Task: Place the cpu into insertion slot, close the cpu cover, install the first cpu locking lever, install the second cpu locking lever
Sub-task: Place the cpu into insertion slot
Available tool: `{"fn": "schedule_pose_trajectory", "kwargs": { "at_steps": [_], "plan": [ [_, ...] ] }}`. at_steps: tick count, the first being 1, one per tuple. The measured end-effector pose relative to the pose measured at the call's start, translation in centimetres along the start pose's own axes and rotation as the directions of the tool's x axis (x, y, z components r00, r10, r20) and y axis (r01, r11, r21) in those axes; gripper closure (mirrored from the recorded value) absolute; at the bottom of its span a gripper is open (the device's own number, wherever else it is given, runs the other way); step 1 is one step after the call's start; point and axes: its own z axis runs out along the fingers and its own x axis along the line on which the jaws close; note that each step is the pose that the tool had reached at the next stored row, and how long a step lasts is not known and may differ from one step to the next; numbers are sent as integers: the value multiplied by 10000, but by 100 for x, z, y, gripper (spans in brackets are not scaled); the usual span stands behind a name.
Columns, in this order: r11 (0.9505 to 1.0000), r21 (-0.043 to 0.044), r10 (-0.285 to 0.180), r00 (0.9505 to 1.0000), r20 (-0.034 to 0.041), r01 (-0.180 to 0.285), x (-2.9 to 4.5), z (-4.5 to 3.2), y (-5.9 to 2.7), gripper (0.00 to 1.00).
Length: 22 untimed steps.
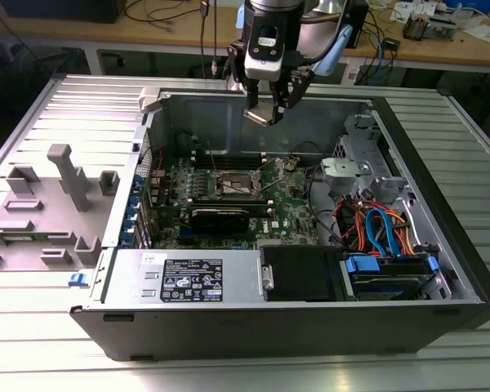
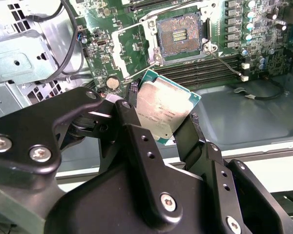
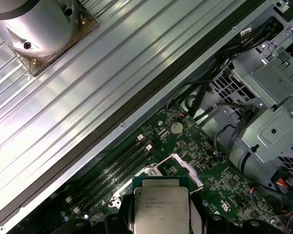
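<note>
An open computer case (image 1: 441, 245) lies on the bench (image 1: 33, 335). Inside it, the insertion slot (image 1: 233, 184) sits on the board. The tool (image 1: 268, 108) hangs above the slot and apart from it, the cpu (image 2: 163, 109) clamped between its fingers. To the exterior view's right of the slot is a drive cage (image 1: 388, 269). In front of the slot is a power supply box (image 1: 184, 278). On the exterior view's left, outside the case, is a moulded tray (image 1: 45, 204).

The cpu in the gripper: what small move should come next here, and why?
Probably a short move down and across toward the socket, levelling the cpu on the way. The gripper holds the cpu by its edges, tilted, well above the board. The socket lies open and bare, beyond the cpu in the second wrist view.
</note>
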Motion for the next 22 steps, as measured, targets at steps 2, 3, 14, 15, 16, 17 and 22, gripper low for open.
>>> {"fn": "schedule_pose_trajectory", "kwargs": {
  "at_steps": [2,3,14,15,16,17,22],
  "plan": [
    [10000,0,12,10000,1,-12,0,0,0,45],
    [10000,0,21,10000,2,-21,0,0,0,45],
    [9997,-3,225,9997,19,-225,-11,2,-15,45],
    [9997,-4,245,9997,20,-245,-10,3,-16,45],
    [9997,-4,258,9997,22,-258,-10,3,-16,45],
    [9996,-5,280,9996,24,-280,-10,3,-16,45],
    [9993,-7,378,9993,32,-378,-8,4,-18,45]
  ]
}}
